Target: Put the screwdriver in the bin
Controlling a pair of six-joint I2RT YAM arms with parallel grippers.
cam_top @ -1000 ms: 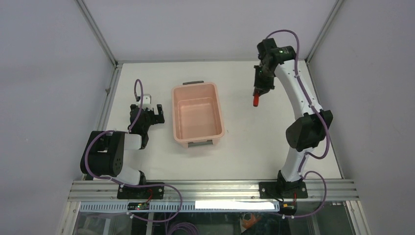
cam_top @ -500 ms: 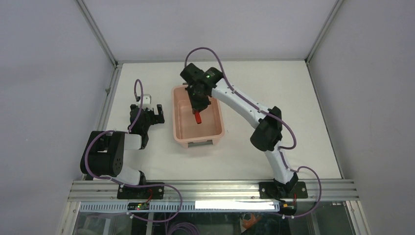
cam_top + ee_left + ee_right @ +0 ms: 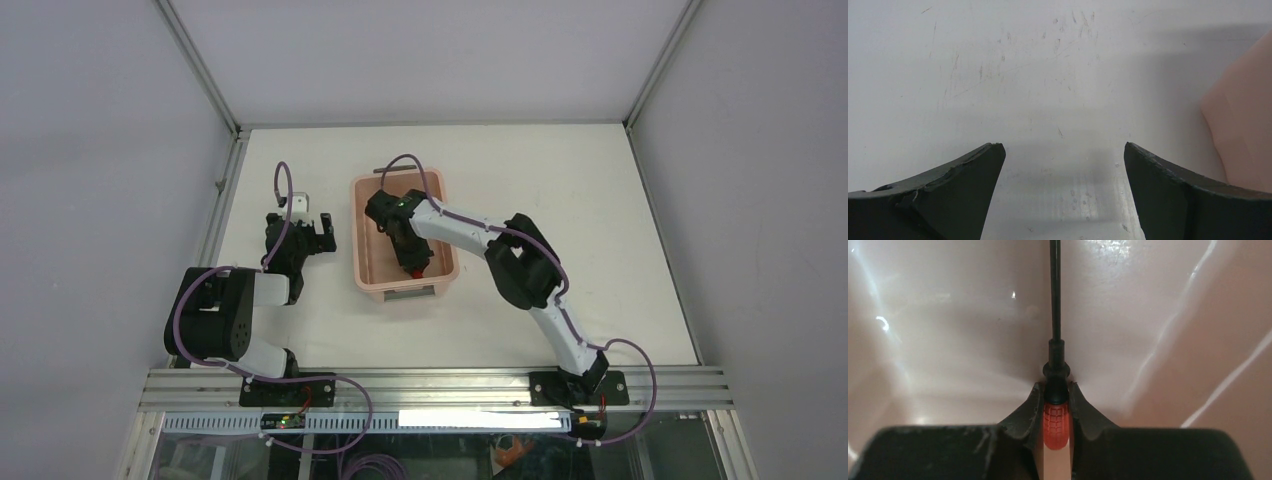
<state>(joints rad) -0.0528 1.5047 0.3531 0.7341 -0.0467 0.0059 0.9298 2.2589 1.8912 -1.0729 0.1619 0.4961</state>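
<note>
The red-handled screwdriver (image 3: pixel 1055 417) is held by its handle in the closed right gripper (image 3: pixel 1055 390), shaft pointing to twelve o'clock. It is held low inside the pink bin (image 3: pixel 357 235), probably so that release drops it only slightly. The left gripper (image 3: pixel 1063 155), spread and empty, is parked at the bin's nine o'clock, out of the way.

Small red-handled screwdriver (image 3: pixel 1055 426) carried across into the pale pink plastic bin (image 3: pixel 357 240).
My right fingers (image 3: pixel 1029 412), pinching it, swung over from the far right of the table (image 3: pixel 620 220) and dropped low between the bin's walls.
</note>
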